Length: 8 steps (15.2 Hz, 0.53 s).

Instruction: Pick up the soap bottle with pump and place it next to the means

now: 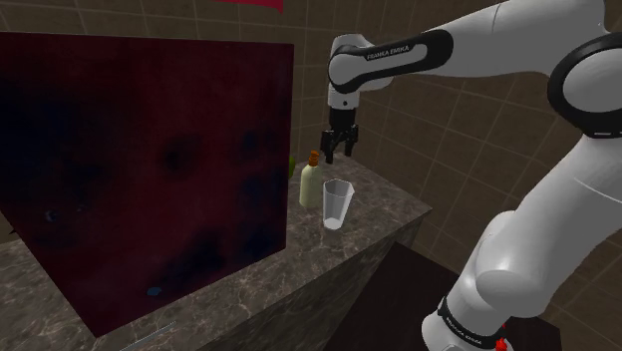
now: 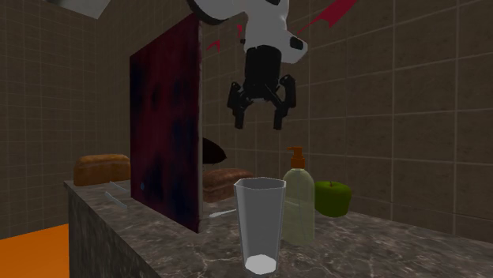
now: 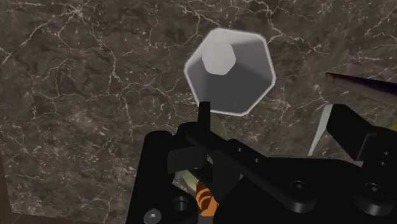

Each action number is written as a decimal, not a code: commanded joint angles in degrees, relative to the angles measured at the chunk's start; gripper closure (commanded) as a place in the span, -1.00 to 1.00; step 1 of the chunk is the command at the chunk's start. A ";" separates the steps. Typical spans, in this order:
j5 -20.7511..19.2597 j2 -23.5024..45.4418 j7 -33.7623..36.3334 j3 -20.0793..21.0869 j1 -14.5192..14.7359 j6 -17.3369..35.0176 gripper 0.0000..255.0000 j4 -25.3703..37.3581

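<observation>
The soap bottle [image 1: 311, 185] is pale with an orange pump and stands on the dark marble counter [image 1: 389, 204], close behind a clear faceted glass [image 1: 337, 204]. My black gripper [image 1: 337, 148] hangs open in the air above the bottle, touching nothing. In the second exterior view the gripper [image 2: 261, 113] is well above the bottle [image 2: 300, 207], which stands just behind the glass [image 2: 259, 225]. The wrist view looks down into the glass [image 3: 230, 70]; the orange pump [image 3: 205, 198] peeks out under the hand, and the gripper [image 3: 273, 121] holds nothing.
A tall dark red panel [image 1: 150, 179] stands upright on the counter beside the bottle. A green apple [image 2: 333, 197] lies behind the bottle near the tiled wall. A bread loaf [image 2: 101, 168] sits at the counter's far end beyond the panel [image 2: 166, 150].
</observation>
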 commanded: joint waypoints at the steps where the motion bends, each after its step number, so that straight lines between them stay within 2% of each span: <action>1: 0.59 4.11 -0.89 -0.50 -0.18 0.72 -1.00 3.64; 8: 3.50 19.68 -4.55 -1.90 -1.93 1.33 -1.00 19.12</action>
